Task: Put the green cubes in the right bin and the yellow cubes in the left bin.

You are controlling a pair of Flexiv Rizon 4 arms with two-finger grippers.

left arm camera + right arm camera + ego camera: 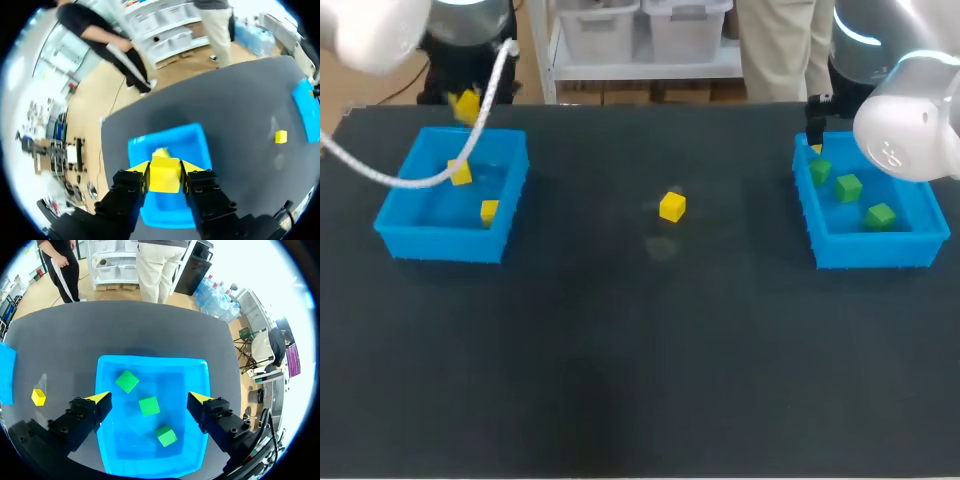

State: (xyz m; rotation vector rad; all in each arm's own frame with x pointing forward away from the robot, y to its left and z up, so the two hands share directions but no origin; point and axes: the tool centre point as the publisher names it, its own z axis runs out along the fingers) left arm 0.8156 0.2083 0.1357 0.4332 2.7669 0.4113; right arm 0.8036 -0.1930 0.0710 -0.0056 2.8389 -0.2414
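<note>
While the left gripper [165,171] pinches the held yellow cube [164,176] squarely between its two yellow-tipped fingers, it hangs over the left bin [440,245], a bright blue, smooth-walled rectangular tub with a thin rim at the upper left of the head view; two yellow cubes [461,174] lie apart on its glossy floor, one near the far wall and one [489,211] nearer the front right corner; a white cable [380,175] with a dull, rubbery look droops from the left arm [370,30] in a loop across that bin; the loose yellow cube [672,206], sharp-edged and plain-faced, sits alone on the table [620,350] just above the frame's centre, well apart from both bins; the table has a dark, matte, slightly grainy surface; the right bin [875,250], of the same blue make, stands at the upper right and holds three green cubes [849,186], none touching another, each turned at its own angle; the right gripper [150,399] hovers over this bin with its fingers spread wide and nothing gripped, its black, bolted finger blocks ending in yellow wedge tips; the right arm [910,130] has a smooth white rounded casing.
</note>
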